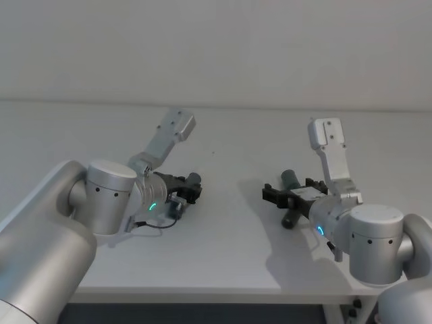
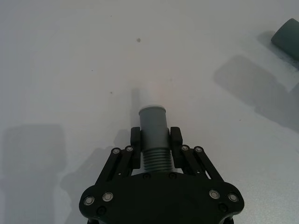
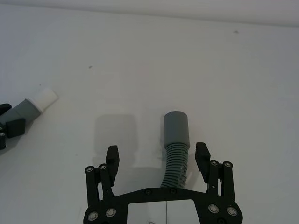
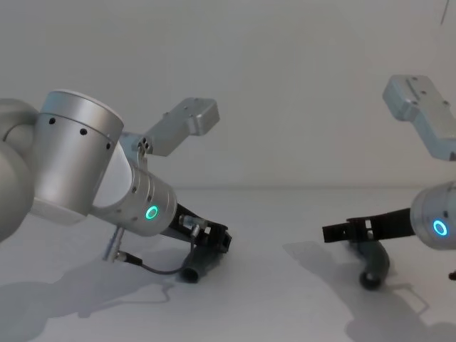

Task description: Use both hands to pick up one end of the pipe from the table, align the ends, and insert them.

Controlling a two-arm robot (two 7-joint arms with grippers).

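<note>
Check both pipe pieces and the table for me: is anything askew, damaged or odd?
Nothing stands out. The left end effector grips the white-tipped pipe piece squarely; the right end effector stands open around the other piece, which lies intact on the table.

You're looking at robotics lab or test bench, by all signs. Plain matte white table (image 1: 236, 263) spans your head view, and bare pale wall (image 1: 216, 47) rises straight behind its far edge. 2 silver cylindrical arms reach over tabletop: left arm (image 1: 108, 196) with green ring light, right arm (image 1: 371, 236) with blue one. Even, flat lighting throws soft shadows on surface
</note>
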